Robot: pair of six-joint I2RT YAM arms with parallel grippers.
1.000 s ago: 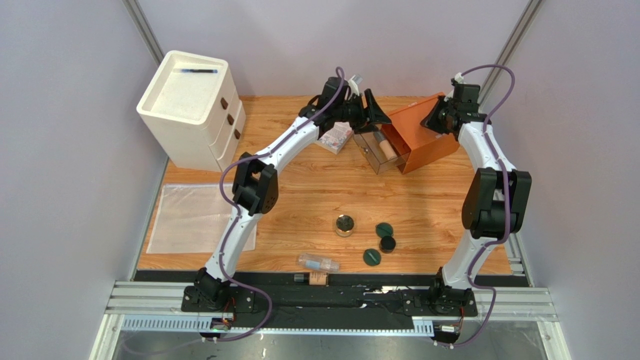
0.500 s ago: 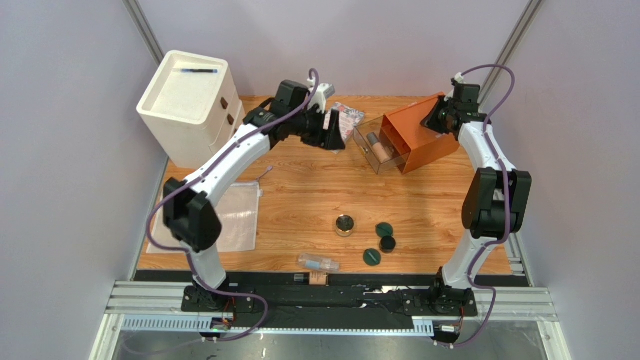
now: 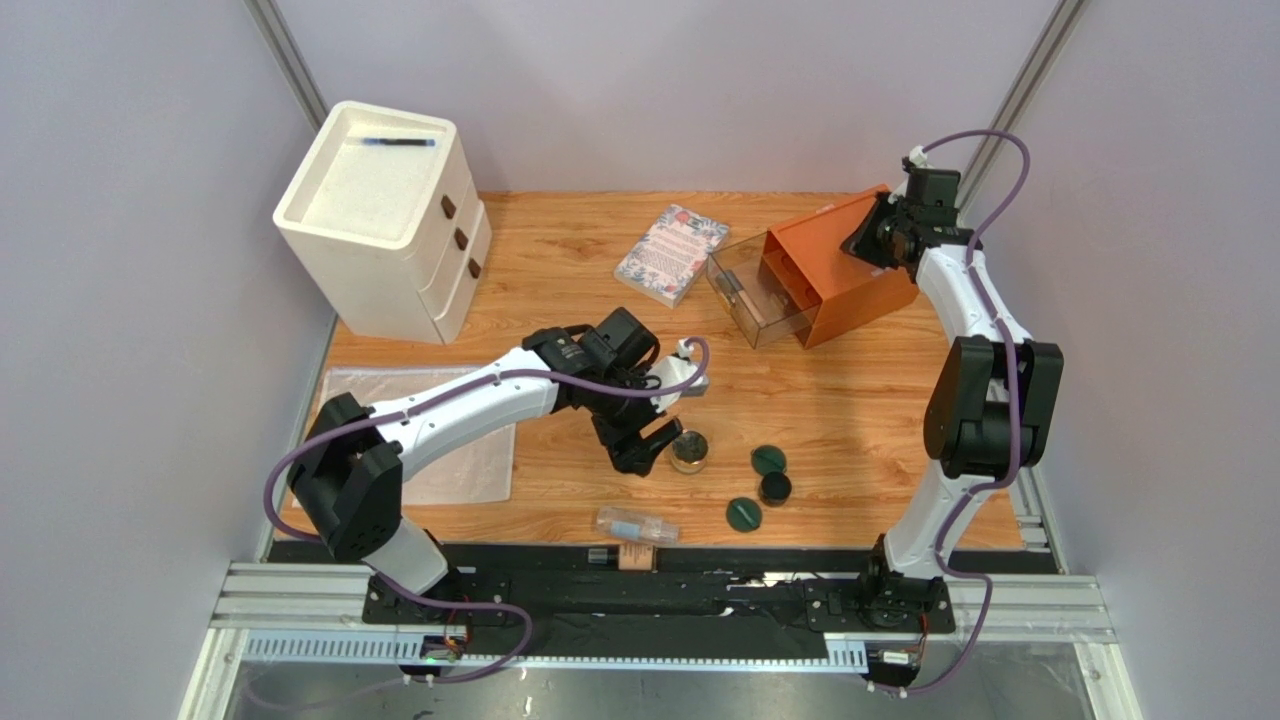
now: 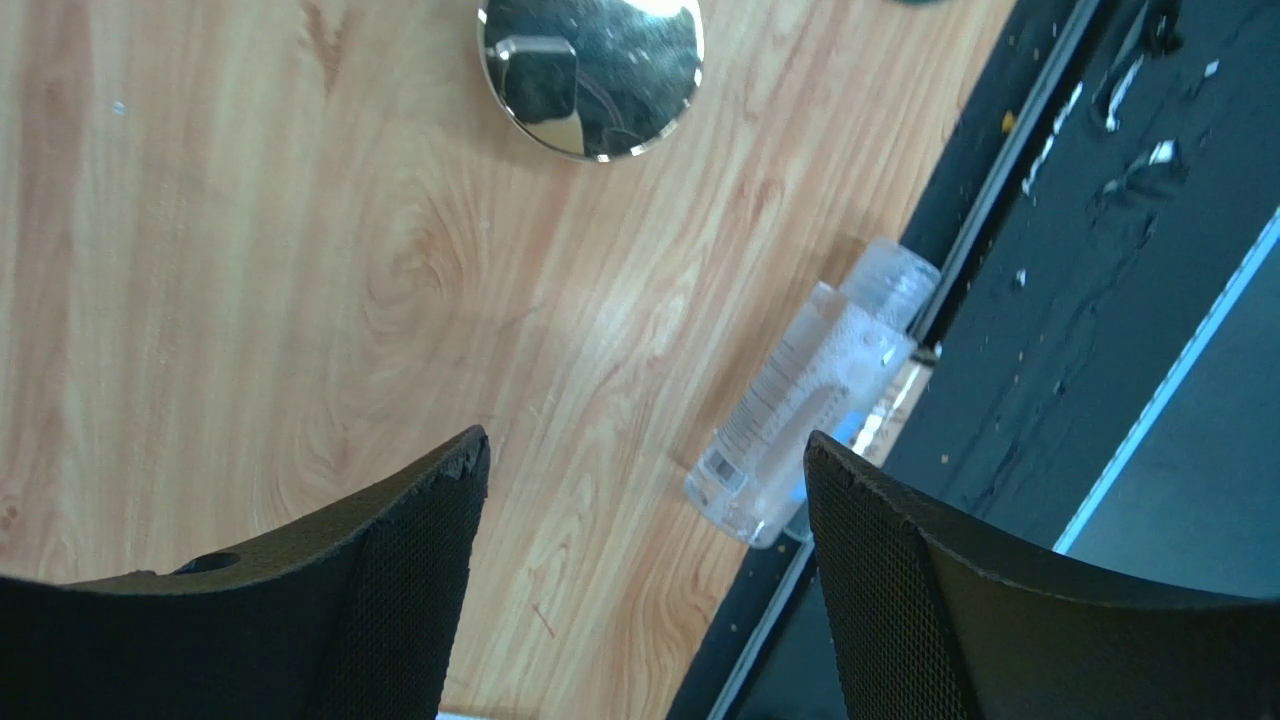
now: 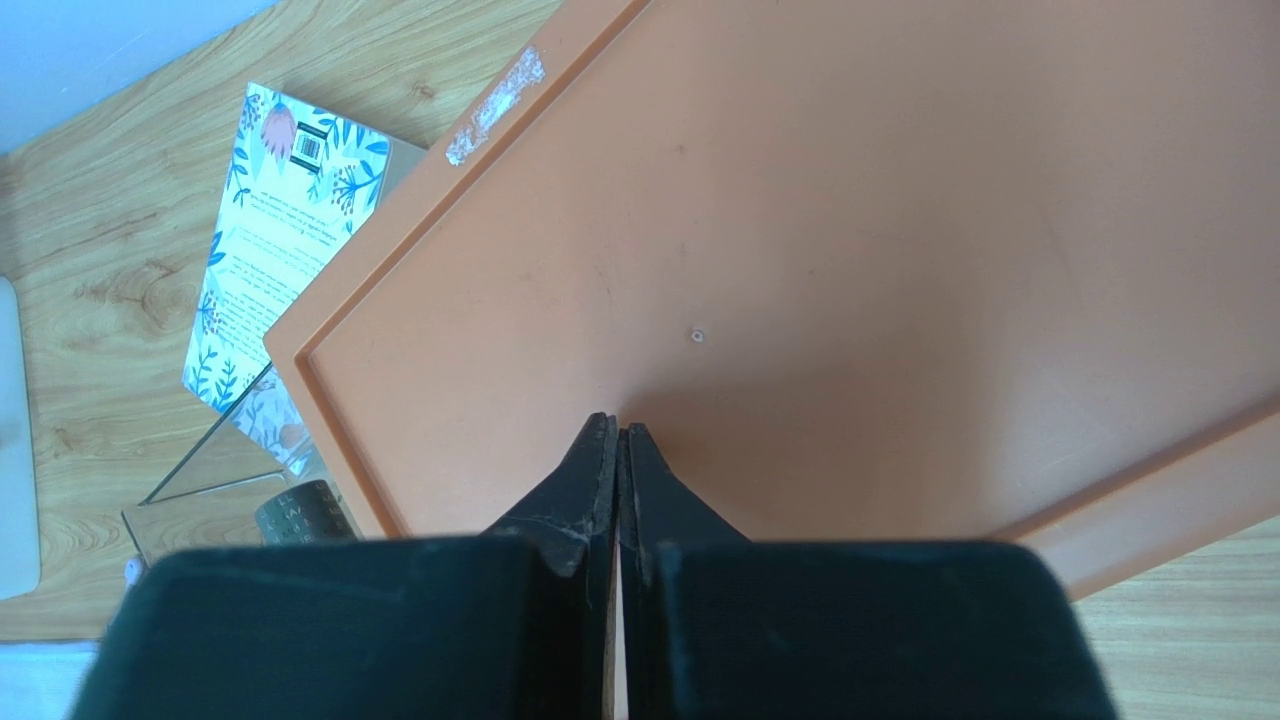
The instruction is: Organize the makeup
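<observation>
Left pincer [image 3: 646,444] now down beside compact [image 3: 691,449].

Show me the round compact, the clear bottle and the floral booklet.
Round compact [image 4: 591,75], left wrist view, its shiny top.
Clear bottle [image 4: 809,393], left wrist view, middle of body.
Floral booklet [image 3: 672,254], top view, cover centre.

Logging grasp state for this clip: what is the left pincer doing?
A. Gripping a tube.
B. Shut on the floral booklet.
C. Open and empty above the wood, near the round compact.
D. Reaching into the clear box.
C: the left wrist view shows the left pincer spread wide with nothing between its fingers, and the compact lying on the table just ahead.
</observation>
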